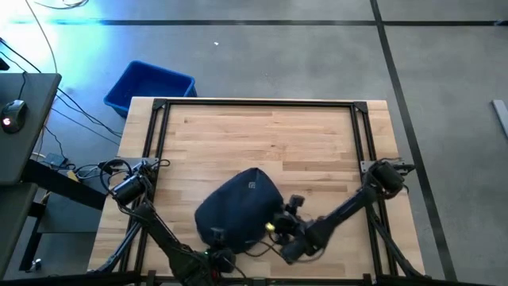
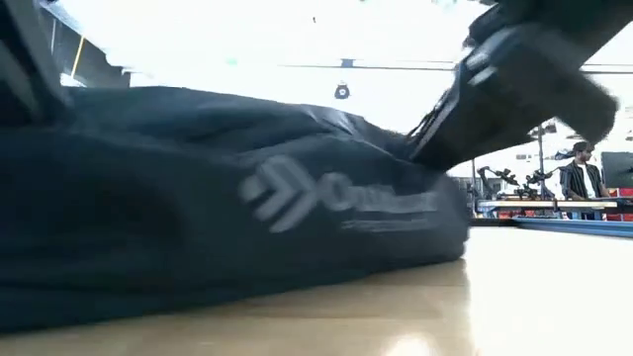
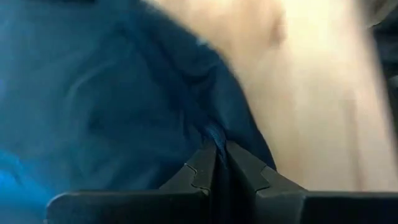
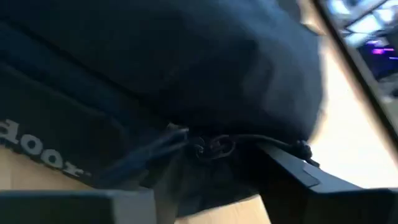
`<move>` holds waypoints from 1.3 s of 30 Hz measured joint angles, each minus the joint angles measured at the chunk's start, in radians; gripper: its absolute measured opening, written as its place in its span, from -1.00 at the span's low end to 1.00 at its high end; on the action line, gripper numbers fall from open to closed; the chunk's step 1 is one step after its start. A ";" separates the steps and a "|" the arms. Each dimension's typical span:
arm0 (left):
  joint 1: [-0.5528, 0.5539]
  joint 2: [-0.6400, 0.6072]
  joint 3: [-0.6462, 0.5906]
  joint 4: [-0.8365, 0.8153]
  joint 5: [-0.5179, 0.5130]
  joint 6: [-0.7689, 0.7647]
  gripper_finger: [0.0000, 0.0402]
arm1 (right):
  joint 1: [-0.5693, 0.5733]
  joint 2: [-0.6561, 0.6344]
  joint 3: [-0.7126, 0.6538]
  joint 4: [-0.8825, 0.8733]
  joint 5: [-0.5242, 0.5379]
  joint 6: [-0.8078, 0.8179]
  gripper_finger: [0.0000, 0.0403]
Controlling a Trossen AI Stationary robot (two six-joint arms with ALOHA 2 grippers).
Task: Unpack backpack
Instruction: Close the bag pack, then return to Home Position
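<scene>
a: how many things are on the surface [image 1: 270, 135]?

b: one backpack [image 1: 238, 205], dark navy, lying near the front edge, between the two arms. off the surface there is one blue bin [image 1: 149, 86] on the floor past the far left corner, and one person [image 2: 584, 178] stands far off in the room.

a: and the hands?

b: two. the left hand [image 3: 219, 157] is pinched tight on a fold of the backpack's fabric at its near side. the right hand [image 4: 208, 186] is at the backpack's right side with its fingers standing apart, either side of a zip pull [image 4: 210, 147] and cord; nothing is gripped that i can see.

a: anything unclear?

b: the backpack's inside is hidden. from above, the left hand is in view near the frame's lower edge. the low camera is filled by the backpack's side and its pale logo [image 2: 287, 193].
</scene>
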 joint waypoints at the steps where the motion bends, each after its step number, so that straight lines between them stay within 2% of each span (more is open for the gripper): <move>1: 0.000 0.000 0.000 -0.034 0.012 -0.050 -0.98 | -0.022 0.000 -0.017 0.067 -0.016 -0.055 -0.10; 7: -0.036 0.000 0.000 -0.170 0.045 -0.272 -0.98 | -0.131 0.000 -0.050 0.353 -0.128 -0.296 -0.07; 13: -0.094 0.000 -0.001 -0.325 0.034 -0.349 -0.98 | -0.175 0.000 -0.050 0.448 -0.290 -0.283 -0.10; 19: -0.135 0.000 -0.002 -0.316 -0.036 -0.390 -0.98 | -0.140 0.000 -0.050 0.442 -0.244 -0.289 -0.10; 23: -0.138 0.000 -0.002 -0.269 -0.010 -0.425 -0.96 | -0.125 0.000 0.001 0.363 -0.192 -0.337 -0.10; 27: -0.135 0.000 -0.002 -0.264 -0.011 -0.466 -0.80 | -0.112 0.000 0.091 0.256 -0.090 -0.349 -0.10; 31: -0.135 0.000 0.010 -0.266 -0.013 -0.475 -0.53 | -0.112 0.001 0.202 0.088 -0.109 -0.361 -0.09; 34: -0.135 -0.011 0.060 -0.297 -0.052 -0.501 -0.35 | -0.111 0.001 0.323 -0.056 -0.099 -0.362 -0.03; 39: -0.129 -0.073 0.155 -0.313 -0.149 -0.551 -0.22 | -0.086 -0.002 0.499 -0.349 -0.208 -0.346 0.05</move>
